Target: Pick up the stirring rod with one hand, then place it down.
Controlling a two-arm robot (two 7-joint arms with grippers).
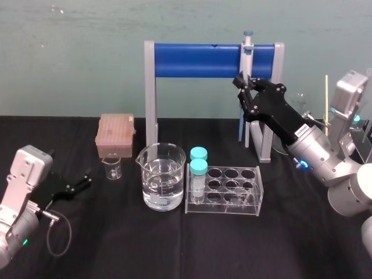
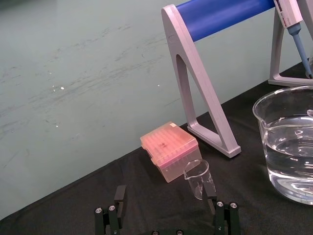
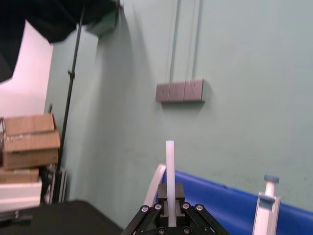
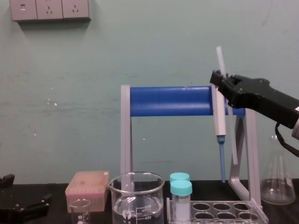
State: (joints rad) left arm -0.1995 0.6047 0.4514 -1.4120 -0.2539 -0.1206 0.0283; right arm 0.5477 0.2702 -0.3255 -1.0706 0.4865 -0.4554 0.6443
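A pale green painted wall (image 4: 140,42), scuffed and speckled, stands behind the black cloth-covered bench (image 1: 174,244). A grey strip of three wall sockets (image 3: 179,91) sits high on it, two thin conduits (image 3: 197,39) rising above the strip. Well aside from the strip, past a thin black pole (image 3: 71,78), brown cardboard boxes (image 3: 29,142) are stacked.

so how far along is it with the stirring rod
Pickup looks done: the right gripper has its jaws shut on the stirring rod, holding it roughly upright in the air by the pipette stand. Not yet done: setting it down on the black table and letting go. The left gripper rests open at the table's left.
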